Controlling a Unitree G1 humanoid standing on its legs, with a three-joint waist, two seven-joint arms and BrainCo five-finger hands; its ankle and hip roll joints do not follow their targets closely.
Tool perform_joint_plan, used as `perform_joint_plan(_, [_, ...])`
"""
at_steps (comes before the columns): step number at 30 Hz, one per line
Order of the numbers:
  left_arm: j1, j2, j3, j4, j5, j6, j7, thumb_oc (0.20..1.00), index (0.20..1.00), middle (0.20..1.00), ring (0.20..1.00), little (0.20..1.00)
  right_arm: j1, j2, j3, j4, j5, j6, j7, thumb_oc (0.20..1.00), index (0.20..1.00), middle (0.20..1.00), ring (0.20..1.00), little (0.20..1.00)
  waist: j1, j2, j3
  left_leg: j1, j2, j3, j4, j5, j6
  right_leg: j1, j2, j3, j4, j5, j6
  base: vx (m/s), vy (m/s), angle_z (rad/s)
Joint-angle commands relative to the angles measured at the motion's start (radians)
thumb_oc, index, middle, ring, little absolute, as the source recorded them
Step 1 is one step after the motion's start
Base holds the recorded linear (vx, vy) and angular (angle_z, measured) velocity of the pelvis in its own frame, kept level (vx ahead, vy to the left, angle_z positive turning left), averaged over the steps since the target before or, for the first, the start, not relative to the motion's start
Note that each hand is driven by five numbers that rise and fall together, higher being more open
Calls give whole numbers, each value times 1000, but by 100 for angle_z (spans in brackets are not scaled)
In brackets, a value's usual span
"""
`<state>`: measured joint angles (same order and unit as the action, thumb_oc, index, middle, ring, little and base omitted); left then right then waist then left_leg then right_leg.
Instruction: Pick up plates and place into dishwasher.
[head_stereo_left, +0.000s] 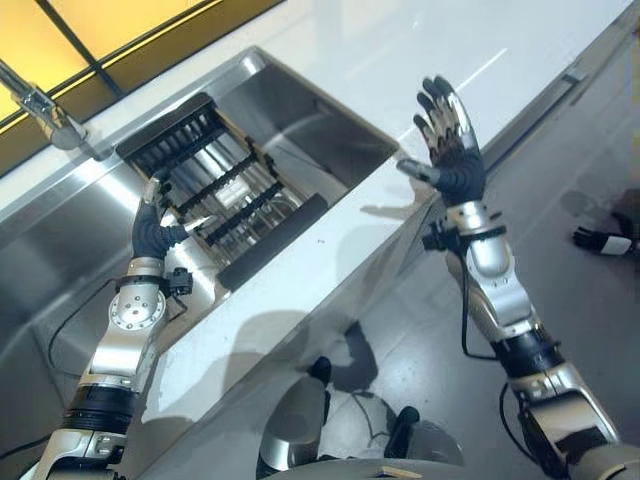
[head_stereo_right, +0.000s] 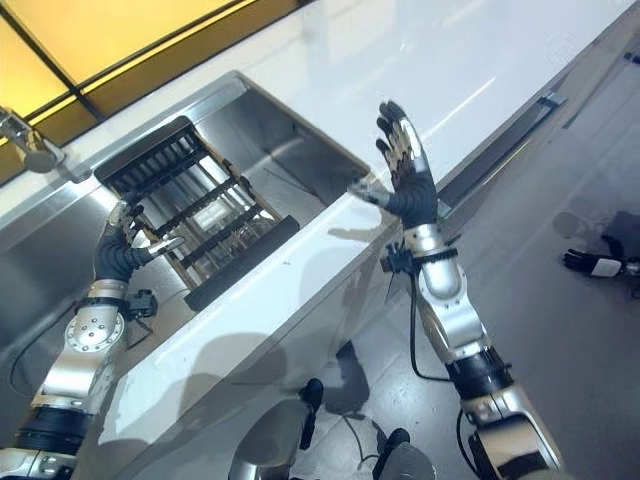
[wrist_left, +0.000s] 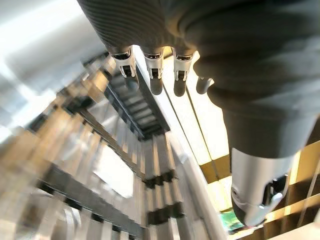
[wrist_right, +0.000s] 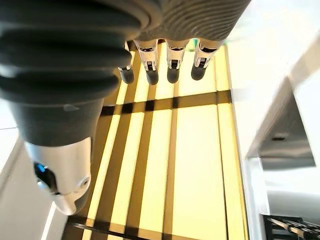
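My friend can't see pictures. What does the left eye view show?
A robot's left hand reaches over a black dish rack in a steel sink. Its right hand is raised, open, by the white counter.

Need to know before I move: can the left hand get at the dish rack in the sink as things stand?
Probably yes. The left hand hangs open right over the dish rack in the sink, nothing between them.

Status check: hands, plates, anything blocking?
Left hand open over the sink rack. Right hand open, raised, empty. No plates seen. Nothing blocking.
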<state>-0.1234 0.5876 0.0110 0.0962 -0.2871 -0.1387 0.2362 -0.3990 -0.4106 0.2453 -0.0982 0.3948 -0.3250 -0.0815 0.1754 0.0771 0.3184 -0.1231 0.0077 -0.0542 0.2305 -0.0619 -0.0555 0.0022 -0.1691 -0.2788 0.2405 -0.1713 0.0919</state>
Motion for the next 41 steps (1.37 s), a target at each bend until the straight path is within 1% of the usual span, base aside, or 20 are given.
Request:
perform_joint_plan(1, [37,-10,41,-66,41,-34,11,1000,1000,1000,1000,1000,8,-11,18,-83,0,0,72,1000,1000,1000,1000,1000,-23,-35,-151,15,-50,-15,-115,50,45,12,38,25,-42,36,-65,79,80,-31])
perform_joint_plan(5, [68,-44,53,-112,6,-39,5,1000,1000,1000,1000,1000,14,-26,37,-92,-7,29,107,1000,1000,1000,1000,1000,-5,-63,-204,44,-63,-28,-122,29,51,53,32,30,-91,48,-51,55,92,-27])
perform_joint_plan(8, [67,-59,40,-140,-10,-44,1,1000,1000,1000,1000,1000,10,-31,42,-91,20,21,110,1000,1000,1000,1000,1000,16,-85,-236,58,-81,-34,-132,18,70,64,17,14,-70,68,-32,25,129,4])
perform_joint_plan(10, [57,-65,28,-143,-24,-55,-10,1000,1000,1000,1000,1000,7,-23,42,-82,20,11,100,1000,1000,1000,1000,1000,29,-95,-247,65,-103,-45,-138,12,94,42,1,5,29,100,-22,21,190,14])
perform_joint_plan(11, [49,-63,24,-142,-25,-65,-10,1000,1000,1000,1000,1000,3,-18,43,-75,13,15,83,1000,1000,1000,1000,1000,34,-96,-244,73,-117,-50,-135,6,109,15,-14,14,137,118,-17,6,235,27])
perform_joint_plan(13, [39,-66,19,-141,-56,-78,-10,1000,1000,1000,1000,1000,0,-16,43,-68,8,13,73,1000,1000,1000,1000,1000,35,-88,-245,73,-122,-58,-130,9,122,-24,-14,31,259,154,-22,0,200,56])
perform_joint_plan(15, [34,-69,25,-145,-53,-87,-7,1000,1000,1000,1000,1000,15,-8,40,-68,-3,12,71,1000,1000,1000,1000,1000,40,-91,-245,69,-138,-73,-121,7,131,-31,-7,63,315,173,-23,13,122,69])
perform_joint_plan(16, [32,-71,23,-149,-64,-86,-4,1000,1000,1000,1000,1000,16,-8,39,-67,-2,17,69,1000,1000,1000,1000,1000,38,-96,-248,65,-146,-83,-120,9,133,-33,6,83,295,188,-21,54,30,69])
perform_joint_plan(18, [21,-75,10,-146,-63,-93,5,1000,1000,1000,1000,1000,36,-15,36,-73,-2,27,58,1000,1000,1000,1000,1000,27,-116,-248,56,-169,-122,-109,10,133,-16,53,140,188,160,-25,97,-34,67])
perform_joint_plan(19, [15,-77,6,-144,-64,-95,10,1000,1000,1000,1000,1000,40,-18,33,-74,5,32,64,1000,1000,1000,1000,1000,25,-120,-254,48,-174,-137,-108,16,130,-13,62,152,137,162,-26,108,-46,89])
perform_joint_plan(21, [7,-92,-6,-150,-63,-96,20,1000,1000,1000,1000,1000,16,-12,29,-40,15,31,75,1000,1000,1000,1000,1000,27,-134,-259,50,-179,-163,-112,12,115,3,58,172,-8,154,-21,101,-85,95])
perform_joint_plan(22, [6,-97,-10,-152,-51,-101,27,1000,1000,1000,1000,1000,8,-10,28,-29,19,33,79,1000,1000,1000,1000,1000,26,-134,-259,52,-178,-171,-115,10,112,8,60,181,-48,151,-19,102,-126,90])
perform_joint_plan(23, [5,-103,-19,-158,-52,-102,28,1000,1000,1000,1000,1000,-1,-11,19,-21,28,45,75,1000,1000,1000,1000,1000,24,-138,-262,50,-177,-187,-122,8,108,5,66,215,-111,155,-8,93,-117,82])
perform_joint_plan(24, [5,-107,-24,-163,-53,-100,26,1000,1000,1000,1000,1000,-2,-12,16,-21,31,51,68,1000,1000,1000,1000,1000,19,-139,-264,52,-176,-197,-124,6,107,7,70,227,-135,162,-4,125,-177,75])
perform_joint_plan(25, [3,-118,-35,-174,-51,-93,25,1000,1000,1000,1000,1000,-3,-13,8,-23,40,66,52,1000,1000,1000,1000,1000,12,-143,-266,52,-172,-214,-130,4,104,-1,77,269,-171,175,4,114,-176,73])
perform_joint_plan(28, [6,-127,-55,-200,-45,-85,5,1000,1000,1000,1000,1000,11,-11,-7,-35,44,95,9,1000,1000,1000,1000,1000,-2,-155,-267,58,-158,-251,-141,-2,98,-19,89,330,-187,199,18,116,-192,92])
perform_joint_plan(29, [9,-127,-57,-206,-44,-87,6,1000,1000,1000,1000,1000,17,-9,-5,-41,49,100,2,1000,1000,1000,1000,1000,-4,-158,-266,62,-151,-260,-143,-4,96,-23,92,338,-190,201,19,101,-166,88])
perform_joint_plan(31, [12,-125,-51,-209,-56,-83,5,1000,1000,1000,1000,1000,34,-4,-1,-33,50,91,3,1000,1000,1000,1000,1000,-3,-162,-270,65,-144,-270,-144,-10,91,-13,90,331,-204,189,16,83,-140,79])
perform_joint_plan(34, [32,-129,-47,-217,-64,-75,24,1000,1000,1000,1000,1000,46,-7,12,-30,65,93,6,1000,1000,1000,1000,1000,5,-166,-279,79,-124,-267,-161,-2,76,7,89,300,-237,195,12,82,-142,52])
perform_joint_plan(41, [54,-126,-25,-235,-85,-57,8,1000,1000,1000,1000,1000,73,-25,37,-51,75,113,-7,1000,1000,1000,1000,1000,3,-164,-293,83,-77,-226,-157,3,45,35,98,262,-275,185,-10,71,-117,27])
